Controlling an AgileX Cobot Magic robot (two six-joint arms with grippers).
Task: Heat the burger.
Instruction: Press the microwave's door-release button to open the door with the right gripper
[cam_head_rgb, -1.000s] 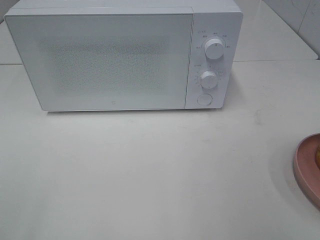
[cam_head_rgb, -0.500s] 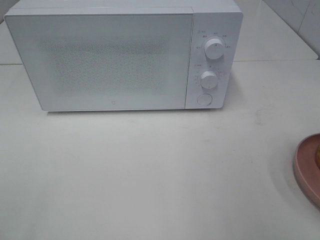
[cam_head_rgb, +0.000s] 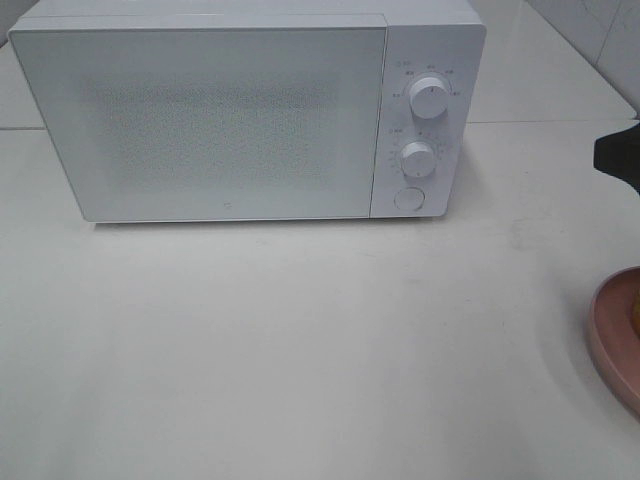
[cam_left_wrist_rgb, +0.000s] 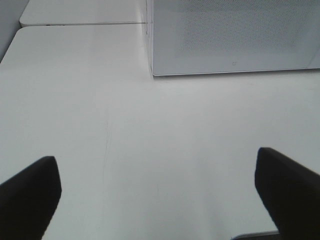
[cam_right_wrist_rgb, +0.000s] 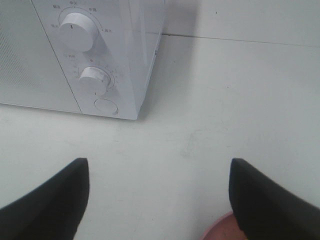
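Standing at the far side of the white table, left of centre: one white microwave, door shut. Near right edge: pink plate, on it the burger, only a golden sliver in view. Left gripper: jaws spread wide, empty, over bare table. Right gripper: jaws wide apart, empty, between microwave and plate.

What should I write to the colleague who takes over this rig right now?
Left gripper: open, empty, over the table before the microwave.
Right gripper: open, empty, near the pink plate.
Burger: only a golden sliver shows on that plate, at the view's edge.
Done: nothing; the microwave is shut.
Left: open it, put burger in, close, start.
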